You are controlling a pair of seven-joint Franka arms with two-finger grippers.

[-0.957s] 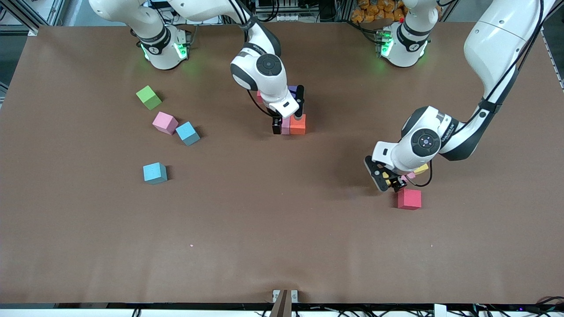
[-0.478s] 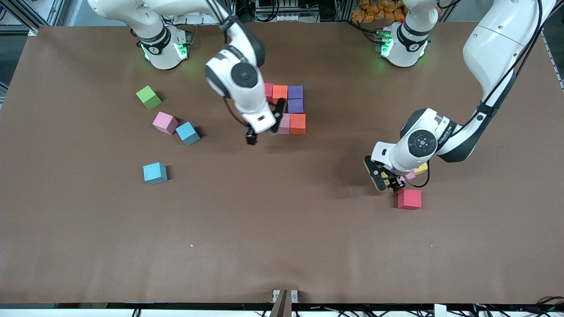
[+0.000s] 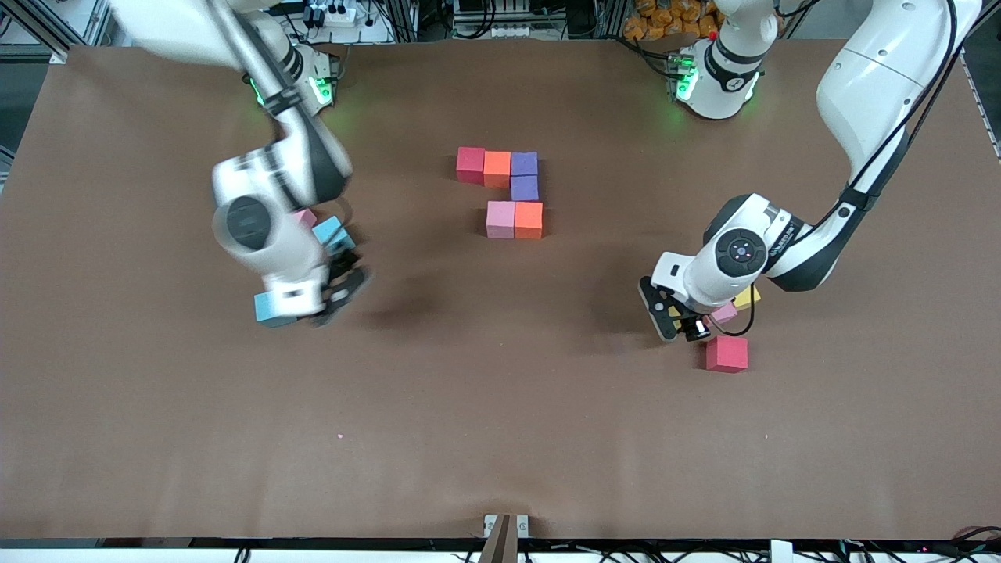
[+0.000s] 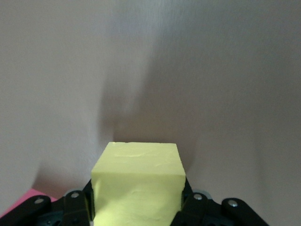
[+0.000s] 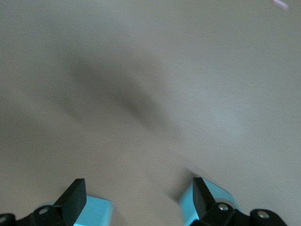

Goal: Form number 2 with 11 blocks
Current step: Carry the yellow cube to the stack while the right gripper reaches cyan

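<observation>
Six blocks (image 3: 508, 193) form the started number 2 mid-table. Toward the left arm's end from it, the left gripper (image 3: 679, 322) is closing its fingers on a yellow block (image 4: 137, 186), beside a red block (image 3: 726, 353) and a pink one (image 3: 724, 313). Toward the right arm's end, the right gripper (image 3: 336, 293) hangs wide open, holding nothing, over two light blue blocks (image 3: 274, 309).

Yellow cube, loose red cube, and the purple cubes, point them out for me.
yellow cube (image 4: 137, 186), left wrist view, its near face between the fingers.
loose red cube (image 3: 726, 353), front view, its top face.
purple cubes (image 3: 524, 163), front view, top of the upper one.
</observation>
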